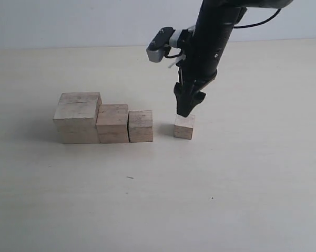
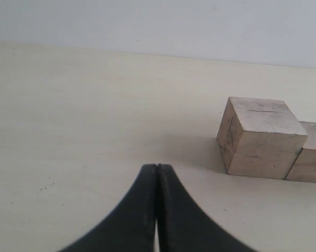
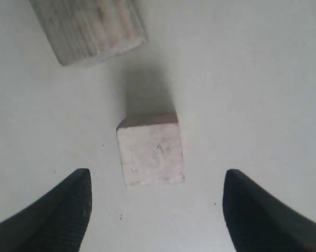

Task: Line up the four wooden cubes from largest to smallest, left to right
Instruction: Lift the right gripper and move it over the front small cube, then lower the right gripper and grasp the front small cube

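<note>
The largest cube (image 1: 76, 123), second cube (image 1: 112, 124) and third cube (image 1: 141, 126) touch in 1 row, left to right. The smallest cube (image 1: 184, 127) lies apart at their right, just beneath the right gripper (image 1: 185, 111), whose jaws are spread wide and not touching it. The left gripper (image 2: 156, 168) is closed and empty.

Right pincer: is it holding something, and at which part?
Nothing is held. The right pincer is open over the smallest cube, with a gap on both sides.

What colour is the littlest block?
Pale, light tan bare wood. The smallest cube shows best in the right wrist view, seen from above.
</note>
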You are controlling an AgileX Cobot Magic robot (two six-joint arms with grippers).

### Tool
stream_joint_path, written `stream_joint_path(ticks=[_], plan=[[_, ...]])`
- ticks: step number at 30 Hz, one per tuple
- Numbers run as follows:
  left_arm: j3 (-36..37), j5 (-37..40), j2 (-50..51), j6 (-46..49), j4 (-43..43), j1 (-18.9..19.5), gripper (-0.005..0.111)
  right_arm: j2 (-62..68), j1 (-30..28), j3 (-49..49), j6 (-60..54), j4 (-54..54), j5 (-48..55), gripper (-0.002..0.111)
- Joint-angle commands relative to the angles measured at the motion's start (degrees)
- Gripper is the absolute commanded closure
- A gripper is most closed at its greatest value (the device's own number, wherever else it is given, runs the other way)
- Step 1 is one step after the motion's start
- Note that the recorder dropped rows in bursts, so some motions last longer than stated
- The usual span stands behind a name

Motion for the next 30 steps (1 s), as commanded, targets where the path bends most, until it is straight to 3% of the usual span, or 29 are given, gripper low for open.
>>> stream_joint_path(ticks=[1,11,17,30], plan=[[0.02,-0.45,-0.3,0.03,-0.19,-0.41,0.107,-0.7,-0.1,2.66,-0.32,-0.03,0.1,0.042],[0.02,-0.45,-0.3,0.03,-0.19,-0.41,0.107,-0.34,0.02,2.77,-2.54,0.98,-3.45,0.042],[0.02,-0.45,-0.3,0.03,-0.19,-0.41,0.107,1.69,0.02,2.77,-2.54,2.32,-4.17,0.032],[0.02,-0.45,-0.3,0.03,-0.19,-0.41,0.107,4.93,0.02,2.77,-3.45,-1.35,-5.62,0.032]])
